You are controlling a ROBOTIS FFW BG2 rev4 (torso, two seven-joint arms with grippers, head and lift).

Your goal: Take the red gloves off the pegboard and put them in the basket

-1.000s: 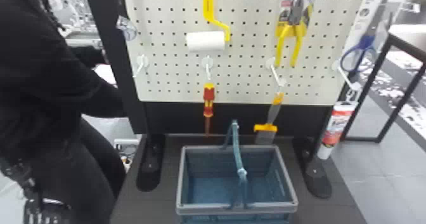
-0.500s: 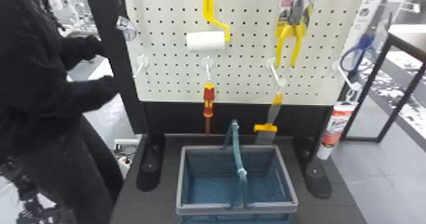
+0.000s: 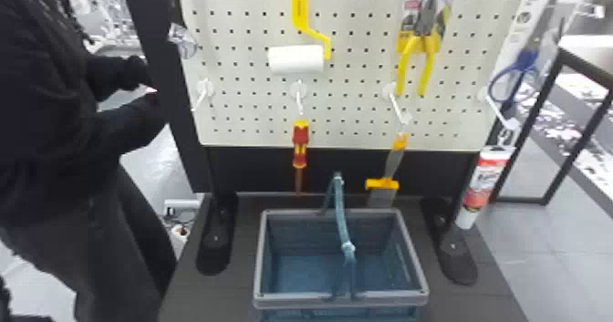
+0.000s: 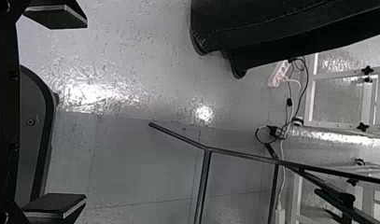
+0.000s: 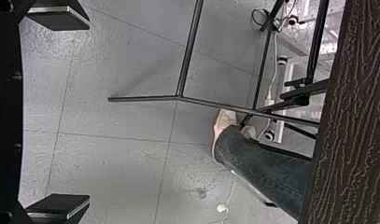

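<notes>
Black two-fingered left claw (image 4: 80, 112) and right claw (image 5: 80, 112): both released. Pinpoint red gloves first, then approach white perforated pegboard (image 3: 246, 124), clearing blue-grey plastic basket (image 3: 296, 301).

The head view looks forward and down from above the table (image 3: 470, 303), facing the pegboard (image 3: 355, 120), the basket (image 3: 301, 299) nearer below it. Each wrist view looks down across the floor (image 4: 131, 163); the two share a black metal frame (image 4: 207, 149). A wood-grained surface (image 5: 353, 116) stands close to the right wrist's camera.
</notes>
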